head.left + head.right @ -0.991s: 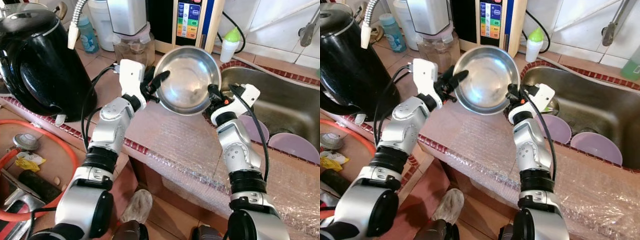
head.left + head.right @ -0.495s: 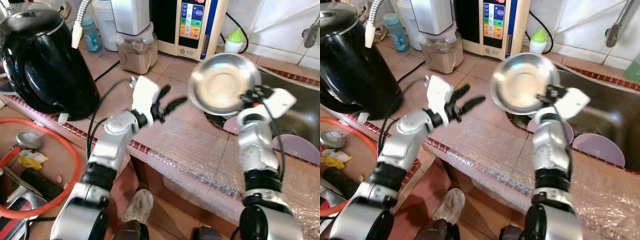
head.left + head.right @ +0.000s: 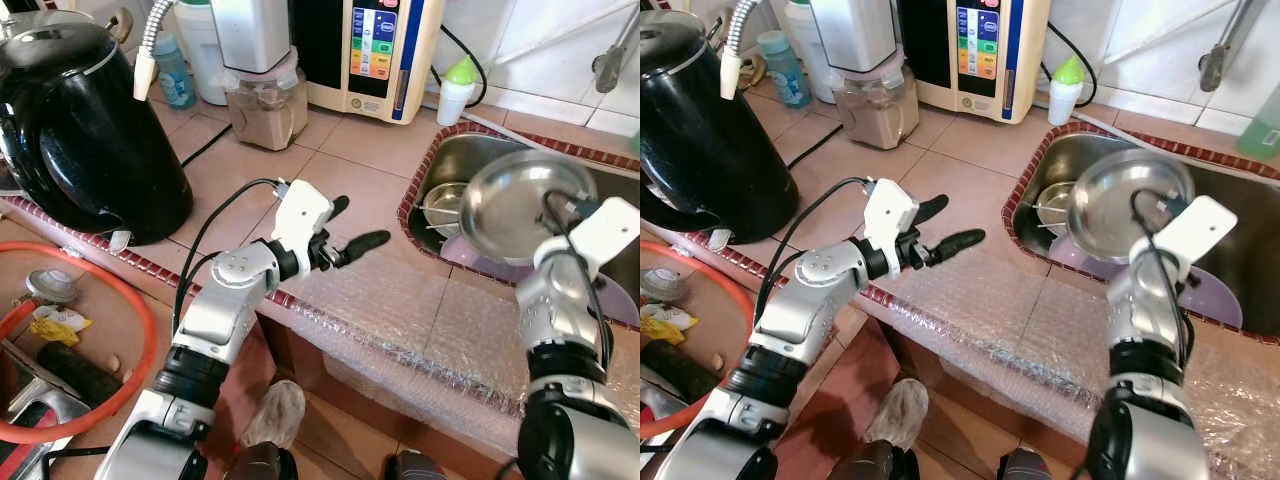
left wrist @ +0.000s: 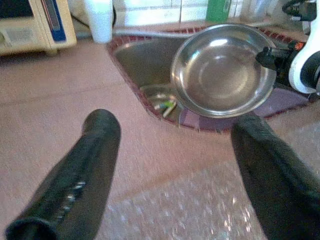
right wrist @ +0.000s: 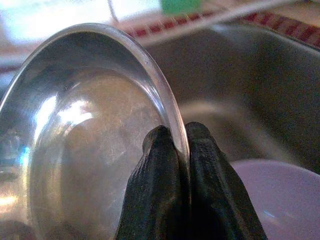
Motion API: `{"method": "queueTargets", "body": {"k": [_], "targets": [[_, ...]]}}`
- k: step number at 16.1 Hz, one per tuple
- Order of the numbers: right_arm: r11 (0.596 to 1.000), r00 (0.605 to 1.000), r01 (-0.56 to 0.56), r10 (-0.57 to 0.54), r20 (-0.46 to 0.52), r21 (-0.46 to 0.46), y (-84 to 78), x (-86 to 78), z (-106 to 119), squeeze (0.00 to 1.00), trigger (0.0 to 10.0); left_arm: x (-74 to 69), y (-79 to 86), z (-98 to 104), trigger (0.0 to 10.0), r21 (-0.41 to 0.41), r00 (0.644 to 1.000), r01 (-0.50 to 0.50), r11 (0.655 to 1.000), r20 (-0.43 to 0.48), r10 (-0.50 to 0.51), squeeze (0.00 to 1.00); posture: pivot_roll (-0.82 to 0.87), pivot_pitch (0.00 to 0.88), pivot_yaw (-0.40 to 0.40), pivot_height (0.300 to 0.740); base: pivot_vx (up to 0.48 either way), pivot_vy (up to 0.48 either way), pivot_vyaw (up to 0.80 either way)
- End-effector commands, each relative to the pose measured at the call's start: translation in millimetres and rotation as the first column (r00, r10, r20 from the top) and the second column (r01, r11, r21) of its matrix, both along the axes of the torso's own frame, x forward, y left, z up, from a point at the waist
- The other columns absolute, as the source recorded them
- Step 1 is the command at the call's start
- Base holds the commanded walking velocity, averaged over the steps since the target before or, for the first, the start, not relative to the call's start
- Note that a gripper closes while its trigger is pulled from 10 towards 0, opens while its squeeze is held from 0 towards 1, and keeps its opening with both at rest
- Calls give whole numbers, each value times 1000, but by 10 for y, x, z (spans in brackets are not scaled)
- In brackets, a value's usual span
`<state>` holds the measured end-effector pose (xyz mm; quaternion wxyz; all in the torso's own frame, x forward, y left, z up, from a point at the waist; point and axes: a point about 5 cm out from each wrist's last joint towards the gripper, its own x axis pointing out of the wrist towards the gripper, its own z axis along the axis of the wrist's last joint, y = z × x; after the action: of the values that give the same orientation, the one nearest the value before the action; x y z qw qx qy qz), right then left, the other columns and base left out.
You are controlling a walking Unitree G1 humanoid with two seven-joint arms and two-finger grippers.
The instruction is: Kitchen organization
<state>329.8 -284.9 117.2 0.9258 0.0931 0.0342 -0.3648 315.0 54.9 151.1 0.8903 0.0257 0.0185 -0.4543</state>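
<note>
A shiny steel bowl (image 3: 515, 205) hangs tilted over the sink (image 3: 470, 150), its hollow facing the counter. My right gripper (image 5: 172, 135) is shut on the bowl's rim (image 5: 165, 100), one finger on each side of the edge. My left gripper (image 3: 360, 222) hovers open above the tiled counter just left of the sink, with nothing between its fingers (image 4: 100, 145). In the left wrist view the bowl (image 4: 220, 70) sits ahead, well beyond the fingertips. Purple plates (image 3: 1215, 300) and a small steel dish (image 3: 440, 205) lie in the sink below the bowl.
A big black kettle (image 3: 90, 120) stands at the counter's left end. A blender jar (image 3: 265, 100), a water purifier (image 3: 375, 50) and a green-capped bottle (image 3: 457, 90) line the back wall. Bubble wrap (image 3: 400, 310) covers the front counter edge.
The left gripper has let go of the bowl and dropped back, open. The right gripper has carried the bowl to the right, from above the counter to over the sink.
</note>
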Motion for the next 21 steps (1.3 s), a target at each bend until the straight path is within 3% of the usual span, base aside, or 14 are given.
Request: {"method": "queueTargets", "body": {"k": [1,2,6,8,10,12,15,16,17,18,19,21], "targets": [[1000,999,8,-8,-39,2,2,-18,-72,741,10000,-31,13,-19,10000,21,1000,1,1000,-6,-1,1000,-49,49,85,740,0,0,0],[1000,998,0,0,-57,9,27,-33,-134,1000,10000,-47,9,-37,10000,28,1000,3,1000,-10,-3,1000,-48,49,84,740,0,0,0],[995,989,-93,96,-109,37,171,-28,-304,1000,10000,-82,26,-81,10000,61,1000,2,998,-31,0,1000,-26,55,73,740,0,0,0],[987,978,-162,160,-133,0,188,-23,-332,1000,10000,-60,108,-86,10000,60,997,-70,996,-17,71,1000,-22,62,68,740,0,0,0],[965,960,-251,238,-150,-71,221,15,-305,1000,10000,-20,190,-67,10000,77,988,-152,985,54,148,1000,-17,55,65,740,0,0,0],[913,921,-368,330,-209,-177,265,55,-276,1000,10000,19,284,-67,10000,76,964,-256,964,96,249,1000,-13,37,58,740,0,0,0],[773,840,-533,438,-320,-343,336,83,-254,1000,10000,0,449,-179,10000,55,914,-402,914,86,396,1000,-25,1,60,740,0,0,0],[755,827,-552,442,-349,-354,338,76,-281,1000,10000,-25,467,-212,10000,43,901,-431,901,82,427,0,-30,0,57,740,0,0,0],[706,807,-586,466,-362,-398,374,55,-286,1000,10000,-129,510,-262,10000,13,885,-466,885,30,465,0,-57,0,66,740,0,0,0],[684,806,-591,478,-350,-427,398,42,-267,1000,10000,-168,555,-284,10000,-4,865,-502,865,17,502,0,-69,0,71,740,0,0,0],[685,814,-581,485,-321,-439,398,16,-259,1000,10000,-208,570,-313,10000,-35,842,-540,841,2,540,0,-58,0,53,740,0,0,0],[730,839,-543,487,-242,-415,486,-1,-257,1000,10000,-257,596,-300,10000,-61,827,-560,826,19,562,0,-44,0,30,740,0,0,0]]}}
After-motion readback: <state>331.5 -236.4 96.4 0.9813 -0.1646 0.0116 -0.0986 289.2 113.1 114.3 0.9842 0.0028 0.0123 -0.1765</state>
